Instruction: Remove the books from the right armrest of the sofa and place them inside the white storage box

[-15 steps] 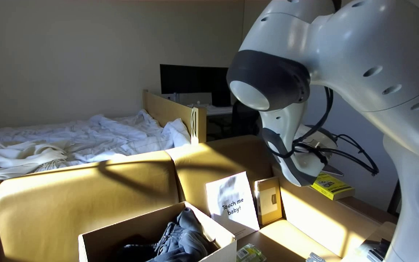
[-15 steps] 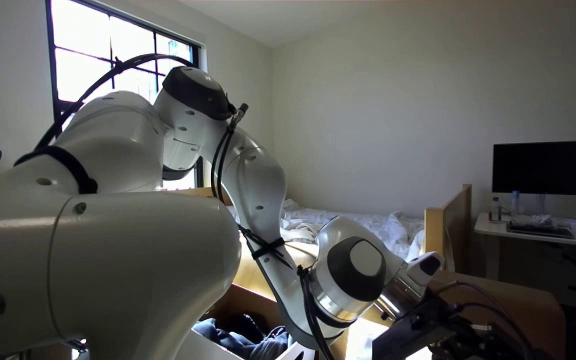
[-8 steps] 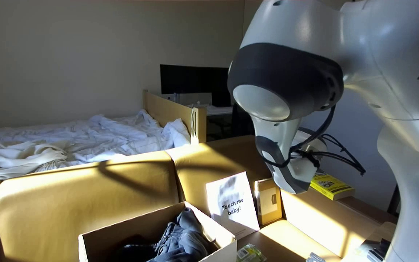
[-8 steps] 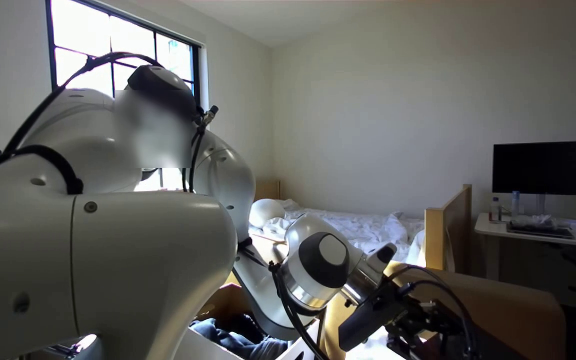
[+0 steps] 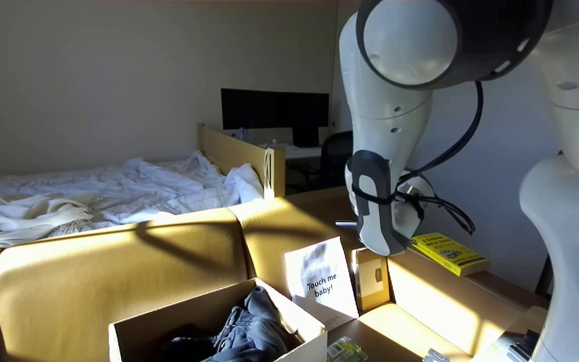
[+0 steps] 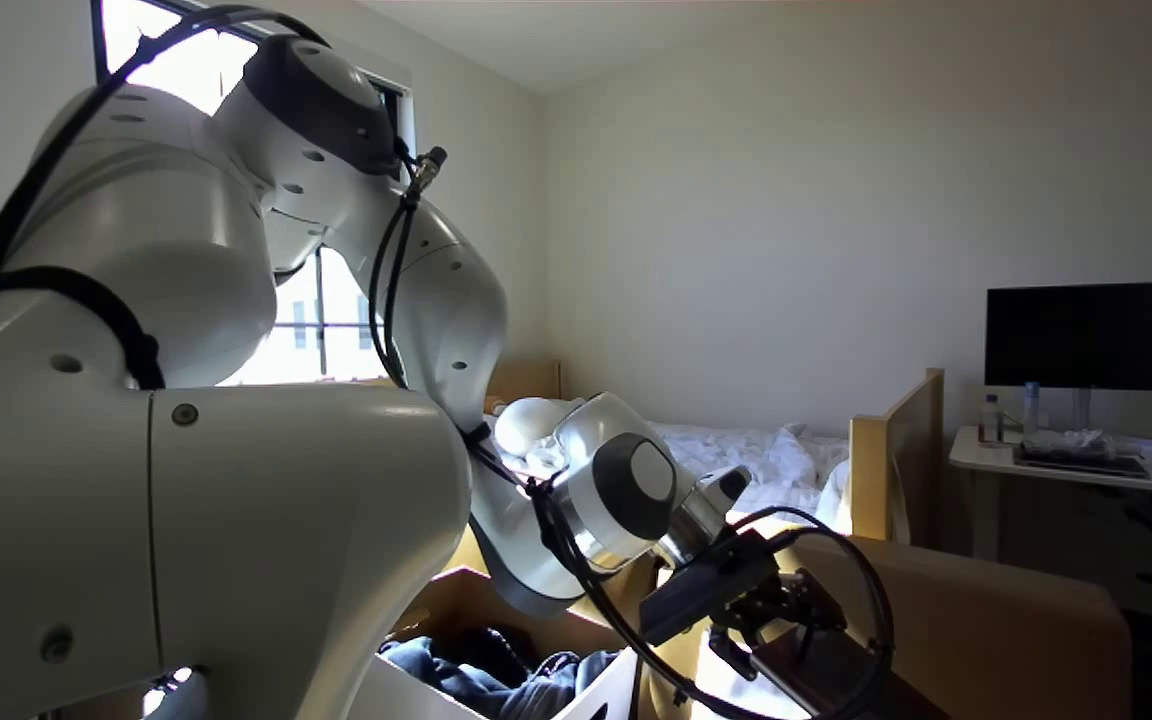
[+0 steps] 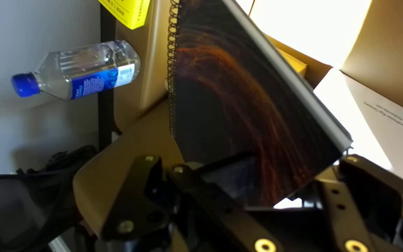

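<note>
Notebook (image 7: pixel 236 101) black, orange streaks; book (image 5: pixel 451 253) yellow; sofa (image 5: pixel 118 274) tan; storage box (image 5: pixel 314 348) white.

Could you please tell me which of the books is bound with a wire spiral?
The dark book streaked with orange, in the wrist view: coils run along one edge. The yellow book, lying on the sofa's armrest, shows none.

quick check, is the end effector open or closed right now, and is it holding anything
End effector: closed, holding the dark spiral-bound book.
</note>
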Robot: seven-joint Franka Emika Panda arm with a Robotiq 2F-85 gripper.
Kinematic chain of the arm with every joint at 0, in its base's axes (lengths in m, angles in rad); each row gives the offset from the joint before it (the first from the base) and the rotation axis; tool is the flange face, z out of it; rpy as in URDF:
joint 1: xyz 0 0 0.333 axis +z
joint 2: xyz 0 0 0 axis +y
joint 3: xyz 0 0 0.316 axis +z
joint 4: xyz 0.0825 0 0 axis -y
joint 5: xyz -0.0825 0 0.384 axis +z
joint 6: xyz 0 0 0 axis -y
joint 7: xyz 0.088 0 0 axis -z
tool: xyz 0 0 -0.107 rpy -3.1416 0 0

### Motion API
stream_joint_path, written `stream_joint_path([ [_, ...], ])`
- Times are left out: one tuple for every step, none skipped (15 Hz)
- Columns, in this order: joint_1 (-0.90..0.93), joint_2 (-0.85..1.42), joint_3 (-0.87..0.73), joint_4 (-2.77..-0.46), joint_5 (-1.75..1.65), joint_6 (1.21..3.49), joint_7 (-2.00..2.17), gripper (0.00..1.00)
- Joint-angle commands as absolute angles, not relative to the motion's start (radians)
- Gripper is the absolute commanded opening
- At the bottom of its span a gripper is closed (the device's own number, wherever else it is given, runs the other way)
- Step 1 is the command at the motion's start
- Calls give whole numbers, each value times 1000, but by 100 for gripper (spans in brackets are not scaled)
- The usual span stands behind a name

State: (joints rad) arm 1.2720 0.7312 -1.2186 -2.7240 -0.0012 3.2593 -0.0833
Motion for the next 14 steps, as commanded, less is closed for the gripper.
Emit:
stream_joint_path([
  [1239, 501, -1258, -2699, -98, 3165, -231, 3],
  [1253, 455, -1271, -2688, -124, 3126, -252, 3],
  [1266, 408, -1286, -2680, -150, 3087, -270, 2],
  [1278, 363, -1297, -2671, -177, 3050, -284, 2],
  [1293, 320, -1306, -2664, -204, 3013, -293, 2],
  [1325, 280, -1322, -2663, -200, 2975, -324, 3],
  [1344, 236, -1335, -2656, -216, 2936, -342, 3],
  [1382, 197, -1360, -2657, -225, 2899, -362, 2],
  [1419, 159, -1388, -2657, -238, 2861, -383, 2],
  [1477, 122, -1433, -2657, -256, 2821, -399, 2],
  [1526, 87, -1467, -2647, -274, 2775, -410, 2],
  [1576, 53, -1502, -2635, -292, 2735, -425, 2],
  [1611, 19, -1523, -2621, -306, 2698, -440, 1],
  [1636, -16, -1536, -2604, -315, 2665, -463, 1],
])
